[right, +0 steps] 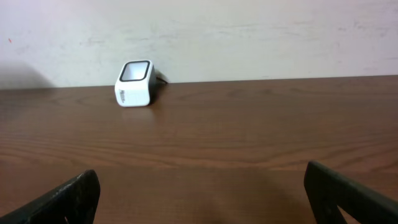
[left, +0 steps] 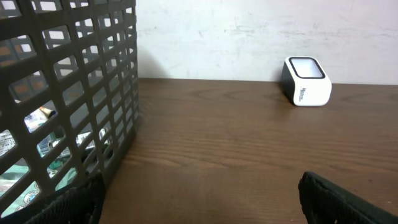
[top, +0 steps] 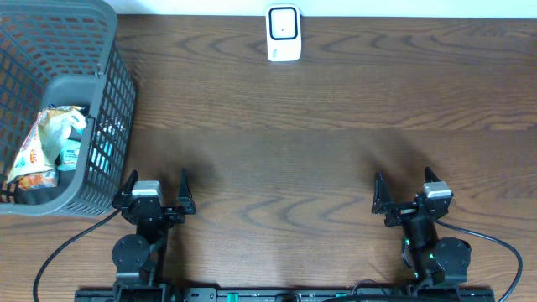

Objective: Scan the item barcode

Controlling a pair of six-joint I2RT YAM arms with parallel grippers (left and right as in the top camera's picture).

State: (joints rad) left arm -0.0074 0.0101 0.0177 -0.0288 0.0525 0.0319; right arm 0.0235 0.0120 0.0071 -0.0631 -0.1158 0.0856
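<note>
Two claws, mine: left gripper (top: pixel 157 179) and right gripper (top: pixel 404 179), both spread, empty, at the tabletop's near edge. Stock: packets (top: pixel 42 147) in basket (top: pixel 118 84), left edge; scanner (top: pixel 284 33), far edge. Pickup not begun; next, likely, left reaches in.

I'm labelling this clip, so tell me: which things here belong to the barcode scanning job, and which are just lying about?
Job: white scanner; packets; gray basket holding them; left gripper and right gripper, both open.
Lying about: black cables by the arm bases.
</note>
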